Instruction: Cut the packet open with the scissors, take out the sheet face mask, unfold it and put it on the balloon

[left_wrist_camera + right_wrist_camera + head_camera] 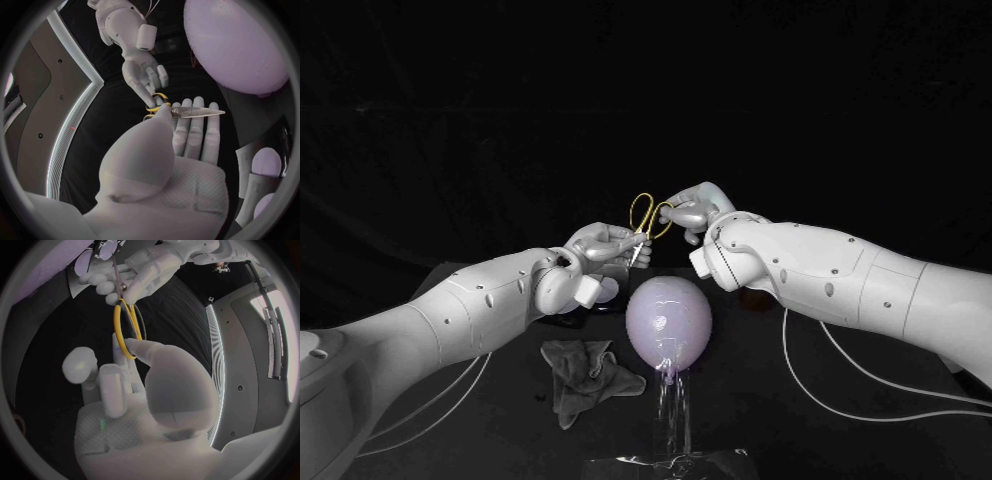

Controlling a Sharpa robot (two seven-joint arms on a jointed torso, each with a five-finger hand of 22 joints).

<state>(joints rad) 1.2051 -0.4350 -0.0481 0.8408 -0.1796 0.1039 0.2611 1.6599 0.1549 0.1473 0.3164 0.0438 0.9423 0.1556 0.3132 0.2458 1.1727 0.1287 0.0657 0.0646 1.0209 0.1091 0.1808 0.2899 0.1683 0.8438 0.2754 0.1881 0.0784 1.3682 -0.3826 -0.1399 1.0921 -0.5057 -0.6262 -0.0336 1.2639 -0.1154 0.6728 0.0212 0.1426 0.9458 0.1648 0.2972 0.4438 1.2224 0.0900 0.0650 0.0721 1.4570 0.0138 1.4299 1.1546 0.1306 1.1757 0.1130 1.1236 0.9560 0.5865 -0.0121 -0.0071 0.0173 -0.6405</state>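
Between left hand (600, 245), right hand (692, 208): scissors (646, 216)

1. The head view looks down from above and behind onto the black table (762, 440) at middling distance. The two white arms (459, 310) enter from its side edges, and the pale lilac egg-shaped balloon (671, 318) lies central.
2. The left wrist view sits very near behind the silver left hand (181, 150), facing along its fingers toward the silver right hand (142, 72).
3. The right wrist view sits equally near behind the right hand, facing the left hand opposite.
4. All three views share the yellow-handled metal scissors (643, 238) held between both hands. The head and left wrist views also share the balloon.
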